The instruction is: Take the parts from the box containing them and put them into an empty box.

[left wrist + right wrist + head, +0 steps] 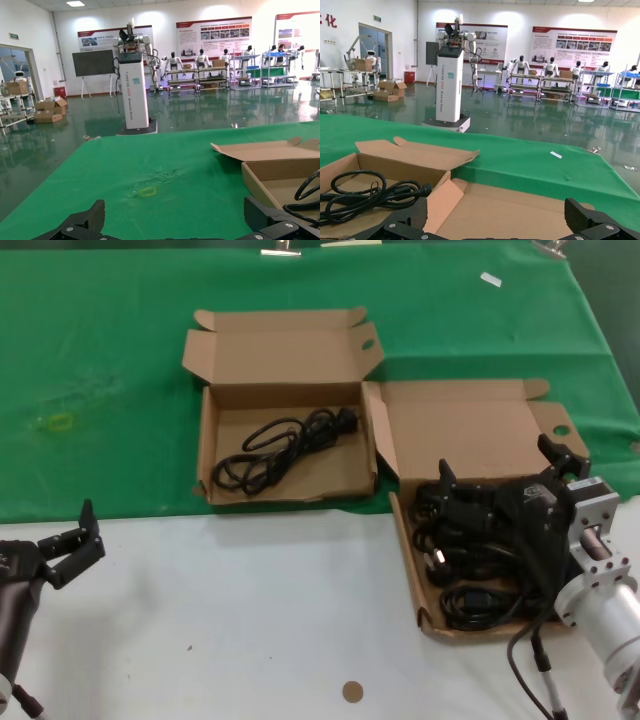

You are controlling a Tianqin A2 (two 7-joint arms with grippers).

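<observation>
The longer box point(404, 540), with a round hole in its lid flap, stands at the right and holds several black coiled cords point(470, 565). My right gripper point(500, 465) hovers just above these cords, open and empty; in the right wrist view point(500, 222) it spreads over the open lid point(520, 210). The wider box point(207, 445), with an oval flap hole, stands behind and to the left, with one coiled cord point(285, 445) inside. That cord also shows in the right wrist view point(365, 192). My left gripper point(75, 540) is parked open at the front left, empty.
The wider box lies on a green cloth point(100, 360) that covers the far half; the near half is white table point(250, 620). A small brown disc point(352, 691) lies at the front. A yellow ring mark point(60, 421) is on the cloth at the left.
</observation>
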